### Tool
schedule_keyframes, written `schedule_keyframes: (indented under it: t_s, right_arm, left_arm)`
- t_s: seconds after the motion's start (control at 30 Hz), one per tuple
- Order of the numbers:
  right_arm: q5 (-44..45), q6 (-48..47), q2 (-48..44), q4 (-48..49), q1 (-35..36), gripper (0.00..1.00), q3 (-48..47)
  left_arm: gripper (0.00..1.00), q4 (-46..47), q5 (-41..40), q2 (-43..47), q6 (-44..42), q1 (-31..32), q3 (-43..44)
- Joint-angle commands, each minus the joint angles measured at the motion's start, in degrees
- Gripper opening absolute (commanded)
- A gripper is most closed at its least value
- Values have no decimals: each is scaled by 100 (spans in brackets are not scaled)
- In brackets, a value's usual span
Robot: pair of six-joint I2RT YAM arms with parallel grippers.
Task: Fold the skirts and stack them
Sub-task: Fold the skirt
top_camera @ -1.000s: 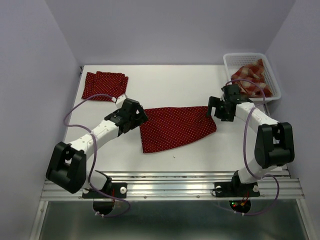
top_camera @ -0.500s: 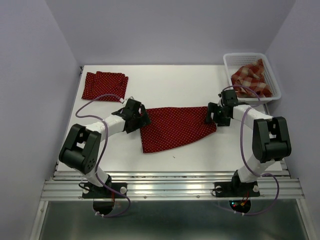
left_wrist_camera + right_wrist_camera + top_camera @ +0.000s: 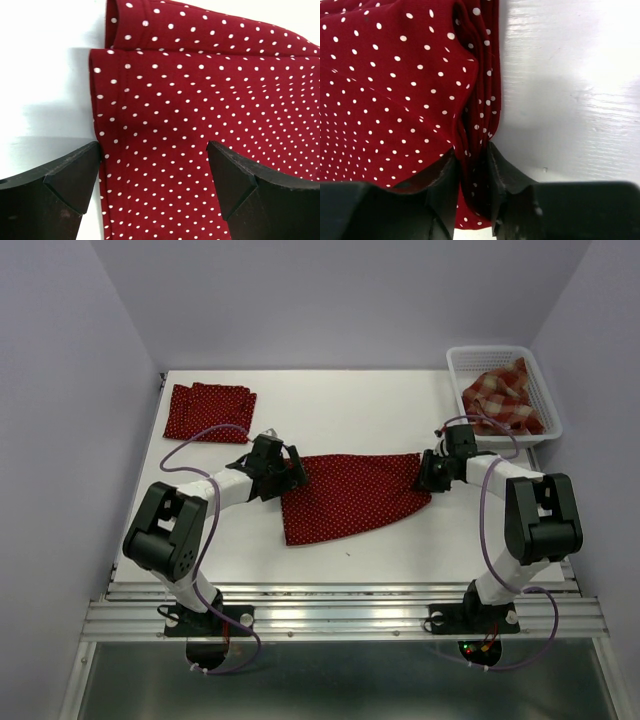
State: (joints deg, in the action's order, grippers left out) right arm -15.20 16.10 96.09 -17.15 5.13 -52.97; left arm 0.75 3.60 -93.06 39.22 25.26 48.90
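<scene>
Top view: dark red polka-dot skirt [image 3: 350, 495] lies spread flat at centre of white table [image 3: 350, 400], between your two arms. Your left gripper [image 3: 152, 165] sits at skirt's left edge, fingers spread wide, straddling hem, nothing pinched. Your right gripper [image 3: 471, 167] sits at skirt's right edge, fingers pressed together on bunched fold of cloth. At far left corner, second polka-dot skirt [image 3: 208, 412] lies folded. In white mesh basket [image 3: 488, 350] at far right corner, plaid skirt [image 3: 503, 397] lies crumpled

text: none readable | labels: none | brands: none | numbers: none | signs: none
</scene>
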Motion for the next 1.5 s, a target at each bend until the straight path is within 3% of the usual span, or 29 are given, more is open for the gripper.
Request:
schedule_keyframes:
  t_s: [0.0, 0.13, 0.2, 0.47, 0.63, 0.87, 1.07, 1.13, 1.17, 1.2, 1.23, 1.33, 1.47]
  right_arm:
    - [-255, 51, 243, -79, -3, 28, 261]
    - [-317, 60, 226, -17, -3, 15, 261]
    - [-317, 34, 147, 1, -3, 1, 252]
    - [191, -151, -723, -368, -3, 1, -2]
    - [833, -221, -1206, -990, -3, 1, -292]
    - [1493, -379, -1497, -1581, 295, 1, -802]
    - [2635, -344, -1286, -2284, 946, 1, -1609]
    - [2847, -335, -1286, -2433, 1121, 1, -1795]
    - [2891, -344, -1312, -2477, 1174, 1, -1883]
    - [2987, -353, -1313, -2530, 1227, 1, -2066]
    - [3031, -370, -1313, -2644, 1332, 1, -2155]
    - [3111, -449, -1304, -2793, 1508, 1, -2419]
    - [3295, -467, -1251, -2987, 1772, 0, -2613]
  left_arm:
    - [99, -119, 308, -213, -90, -12, -74]
    - [99, 39, 335, -213, -55, -12, -109]
    - [99, 56, 361, -160, -55, -21, -127]
    - [99, -312, 54, 305, -126, 32, 215]
    - [99, -944, -621, 429, -90, 260, 453]
    - [99, -1042, -535, 420, -11, 550, 620]
    - [98, -674, -35, 139, 112, 630, 497]
    - [90, -568, 80, 25, 138, 647, 488]
    - [81, -533, 80, -54, 156, 647, 471]
    - [80, -498, 106, -90, 156, 639, 471]
    - [71, -471, 115, -142, 156, 638, 480]
    - [56, -427, 159, -327, 138, 639, 488]
    - [19, -339, 247, -581, 173, 639, 462]
